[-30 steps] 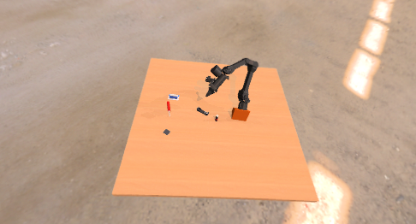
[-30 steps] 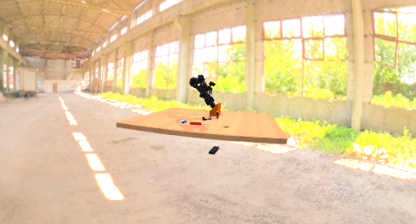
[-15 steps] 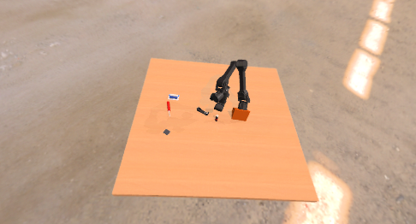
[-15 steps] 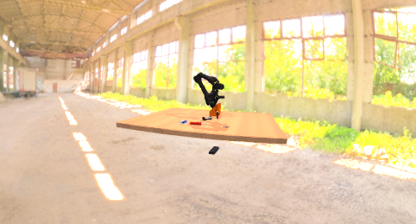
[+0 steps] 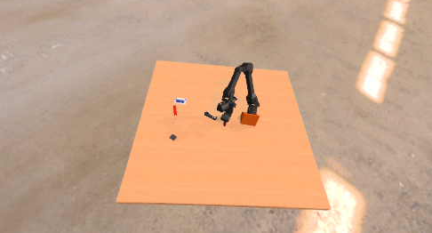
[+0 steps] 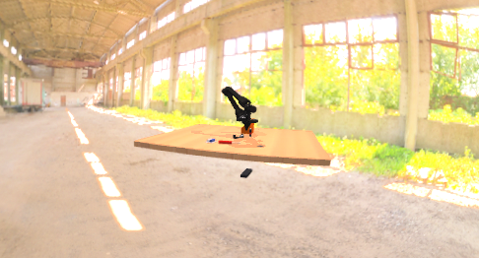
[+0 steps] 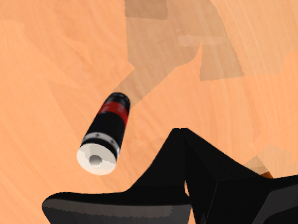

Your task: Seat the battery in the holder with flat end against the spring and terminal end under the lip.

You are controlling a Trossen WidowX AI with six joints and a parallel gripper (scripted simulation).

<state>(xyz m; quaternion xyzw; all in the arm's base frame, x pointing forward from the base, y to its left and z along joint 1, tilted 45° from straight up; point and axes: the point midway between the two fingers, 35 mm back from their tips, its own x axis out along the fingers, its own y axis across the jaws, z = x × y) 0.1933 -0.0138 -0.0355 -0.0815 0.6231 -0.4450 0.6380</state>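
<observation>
The battery is black with a red band and a pale round end. It appears to stand on end on the table, with the pale end toward the wrist camera; it shows small in the top view. My gripper is shut with nothing between its fingertips. It is low over the table, with the battery beside the fingers, to their left in the wrist view. The views are too coarse to tell which object is the holder; a small dark square piece and a blue and white piece lie on the table.
A black curved object lies close to the gripper, on its left in the top view. A red tool lies farther left. The orange arm base is on the right. A black block shows below the table edge in the exterior view.
</observation>
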